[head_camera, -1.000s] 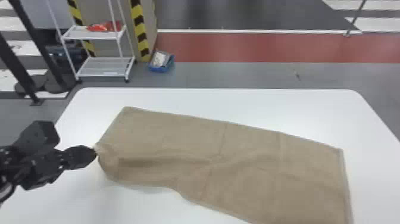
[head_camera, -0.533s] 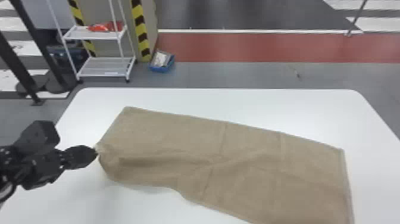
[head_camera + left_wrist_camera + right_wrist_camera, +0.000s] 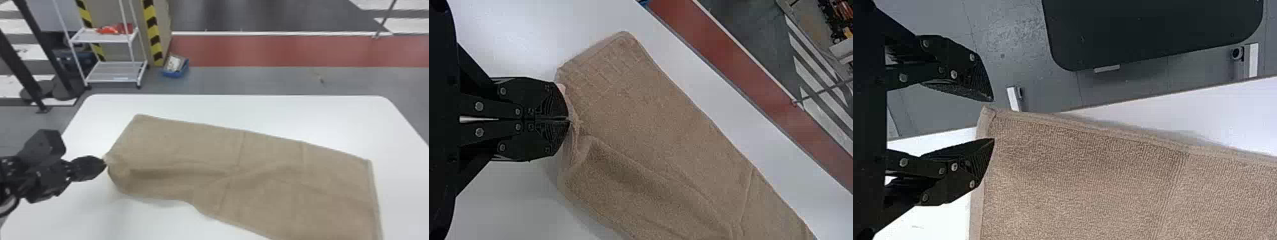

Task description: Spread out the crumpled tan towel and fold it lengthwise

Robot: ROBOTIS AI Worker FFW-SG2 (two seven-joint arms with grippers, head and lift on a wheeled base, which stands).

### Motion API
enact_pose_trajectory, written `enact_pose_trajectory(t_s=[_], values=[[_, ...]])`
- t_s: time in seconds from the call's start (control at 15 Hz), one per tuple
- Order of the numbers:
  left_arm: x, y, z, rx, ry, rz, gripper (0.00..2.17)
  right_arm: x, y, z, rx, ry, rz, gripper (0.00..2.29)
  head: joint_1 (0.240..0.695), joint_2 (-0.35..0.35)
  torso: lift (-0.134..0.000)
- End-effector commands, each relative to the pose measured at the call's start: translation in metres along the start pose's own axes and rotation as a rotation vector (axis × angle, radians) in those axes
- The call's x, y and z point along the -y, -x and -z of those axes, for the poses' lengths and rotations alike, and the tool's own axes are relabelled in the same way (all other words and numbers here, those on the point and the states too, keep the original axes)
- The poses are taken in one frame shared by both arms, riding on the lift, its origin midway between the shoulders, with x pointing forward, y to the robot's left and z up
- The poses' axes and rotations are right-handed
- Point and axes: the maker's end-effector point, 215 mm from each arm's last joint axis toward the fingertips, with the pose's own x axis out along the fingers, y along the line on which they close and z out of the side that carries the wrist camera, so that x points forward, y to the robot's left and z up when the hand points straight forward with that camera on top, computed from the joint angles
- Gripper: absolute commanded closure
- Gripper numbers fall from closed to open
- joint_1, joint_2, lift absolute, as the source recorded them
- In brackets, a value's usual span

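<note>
The tan towel (image 3: 255, 172) lies mostly spread across the white table, slanting from upper left to lower right, with soft wrinkles toward its left end. At that end my left gripper (image 3: 105, 162) is shut on the towel's edge. The left wrist view has the left gripper (image 3: 569, 120) pinching the bunched rim of the towel (image 3: 654, 130). In the right wrist view, my right gripper (image 3: 994, 120) stands open around a corner of the towel (image 3: 1083, 185), one finger beyond the corner and the other over the cloth.
The white table (image 3: 239, 110) has a far edge beyond the towel. Behind it on the floor stand a white shelf rack (image 3: 116, 71) and a blue bin (image 3: 176, 67). A dark flat panel (image 3: 1153, 30) lies past the table edge in the right wrist view.
</note>
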Motion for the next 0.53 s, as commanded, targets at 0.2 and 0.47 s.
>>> enact_pose_trajectory(t_s=[0.2,0.47], values=[[-0.0009,0.0004,0.0008,0.002,-0.002,0.0,1.41,-0.0033,-0.006,-0.0007,-0.015,0.018,-0.012,0.74,0.695,0.029,-0.124],[-0.0008,0.0,0.0008,0.004,0.0,0.0,1.41,-0.0024,-0.0059,-0.0019,-0.014,0.02,-0.01,0.86,0.695,0.033,-0.124]])
